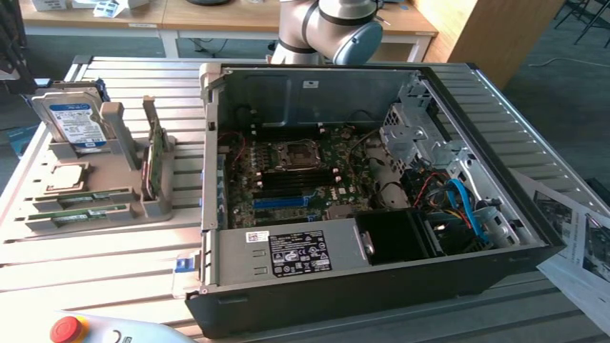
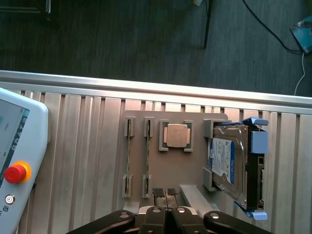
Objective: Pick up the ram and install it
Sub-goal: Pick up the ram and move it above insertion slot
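**End effector closed and empty, ram in its holder**

In the wrist view the end effector [image 2: 164, 193] has its two fingertips pressed together with nothing between them. It hangs above the rim of the grey holder [image 2: 195, 168], close to one end of the ram slots and clear of every part.

The ram [image 2: 128, 158] stands on its long edge in the holder's outermost slot, and a second stick [image 2: 146, 158] stands in the slot just beside it. In the exterior view both lie at the holder's near end, the ram [image 1: 76, 216] in front of the second stick [image 1: 88, 197]. A processor [image 2: 176, 135] lies flat beside the slots, and a hard drive [image 2: 229, 163] stands in its cradle at the holder's other side. A broader green card [image 1: 153, 161] stands upright on the holder.

The holder sits on the slatted desk [image 1: 105, 264] at the exterior view's left of the open computer case [image 1: 381, 289], whose motherboard [image 1: 305, 171] is exposed. The arm [image 1: 324, 25] rises behind the case. A teach pendant [image 2: 14, 146] with a red button lies on the desk near the holder.
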`<state>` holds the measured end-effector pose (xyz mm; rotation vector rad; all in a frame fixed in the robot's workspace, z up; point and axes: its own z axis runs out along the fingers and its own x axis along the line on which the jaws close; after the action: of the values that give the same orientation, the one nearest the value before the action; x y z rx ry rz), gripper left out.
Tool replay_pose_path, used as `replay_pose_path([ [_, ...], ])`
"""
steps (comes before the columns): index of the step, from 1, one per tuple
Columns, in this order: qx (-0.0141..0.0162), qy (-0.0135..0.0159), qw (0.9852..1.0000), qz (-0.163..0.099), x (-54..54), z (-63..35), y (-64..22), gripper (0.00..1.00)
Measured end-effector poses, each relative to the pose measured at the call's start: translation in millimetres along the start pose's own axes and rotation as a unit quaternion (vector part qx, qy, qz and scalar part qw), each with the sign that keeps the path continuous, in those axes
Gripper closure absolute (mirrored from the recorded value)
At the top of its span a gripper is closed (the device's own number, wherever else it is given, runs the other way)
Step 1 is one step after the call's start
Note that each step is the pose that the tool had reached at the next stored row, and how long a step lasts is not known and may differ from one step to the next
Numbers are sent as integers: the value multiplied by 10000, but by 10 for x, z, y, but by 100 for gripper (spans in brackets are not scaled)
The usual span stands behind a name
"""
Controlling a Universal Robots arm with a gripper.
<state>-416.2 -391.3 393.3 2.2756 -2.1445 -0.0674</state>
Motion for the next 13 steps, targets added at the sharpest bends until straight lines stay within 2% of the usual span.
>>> replay_pose_path([
  [4,26,2,10000,-6,-1,1,0,90],
  [13,26,2,10000,-6,-1,1,1,90],
])
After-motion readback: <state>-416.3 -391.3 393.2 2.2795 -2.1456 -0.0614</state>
